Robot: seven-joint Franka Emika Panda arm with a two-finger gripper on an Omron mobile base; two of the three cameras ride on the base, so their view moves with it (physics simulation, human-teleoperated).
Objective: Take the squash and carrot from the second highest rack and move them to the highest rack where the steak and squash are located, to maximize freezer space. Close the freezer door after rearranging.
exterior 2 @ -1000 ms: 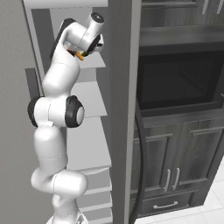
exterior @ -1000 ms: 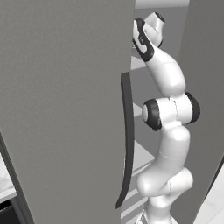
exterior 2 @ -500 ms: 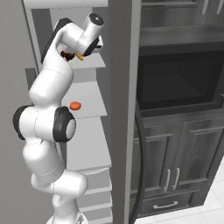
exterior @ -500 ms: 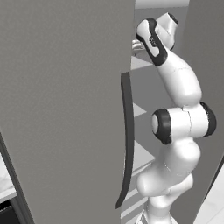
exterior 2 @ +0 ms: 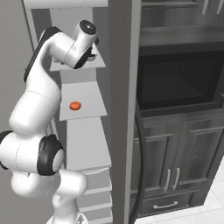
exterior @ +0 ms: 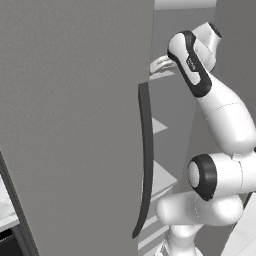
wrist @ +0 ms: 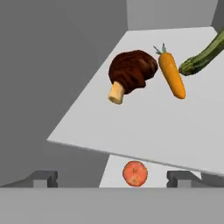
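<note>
The carrot lies on the highest rack beside the steak, saving space; your fingers are released.

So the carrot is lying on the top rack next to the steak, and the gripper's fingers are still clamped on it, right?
Not quite. The carrot does lie on the highest rack beside the steak, but the fingers are not on it: the hand view shows them apart, well short of the carrot, with nothing between them.

White arm stretched high, elbow bent, pincer spread wide with nothing between its fingertips.
</note>
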